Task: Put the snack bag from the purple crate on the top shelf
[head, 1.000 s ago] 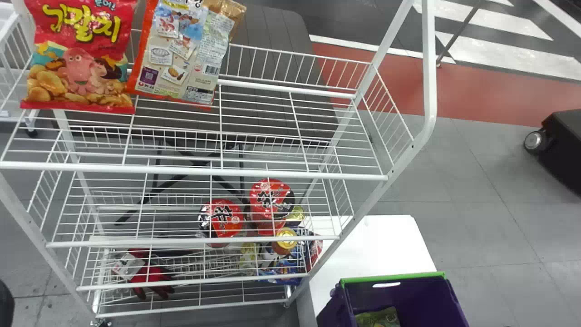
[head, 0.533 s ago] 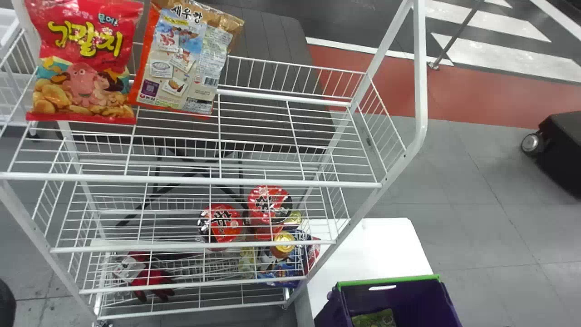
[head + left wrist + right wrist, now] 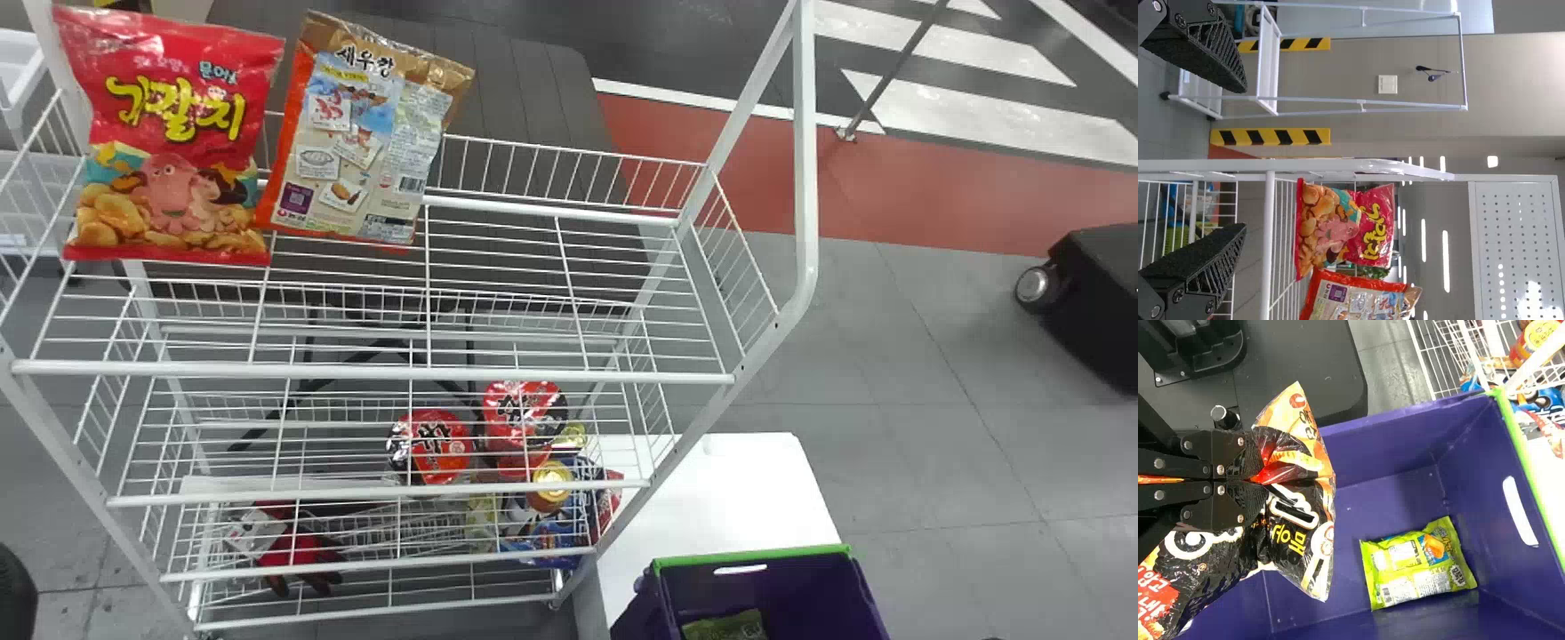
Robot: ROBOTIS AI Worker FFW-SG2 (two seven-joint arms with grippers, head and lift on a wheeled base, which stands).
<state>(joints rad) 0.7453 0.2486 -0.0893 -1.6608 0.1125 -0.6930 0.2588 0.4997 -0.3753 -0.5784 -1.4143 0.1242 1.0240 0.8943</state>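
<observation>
Top shelf [image 3: 373,372] now sits lower in head view, likely easing placement; my right jaws clamp the snack bag [image 3: 1295,520], left jaws stand open

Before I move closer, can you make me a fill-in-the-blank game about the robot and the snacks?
The crate is colored ____.
The octopus bag is on the ____ shelf of the rack.
The left gripper is not shut, it is ____.
The right gripper is shut on a black and orange bag, while the bag lying in the crate is mostly ____.

Missing words: purple; top; open; green.
</observation>
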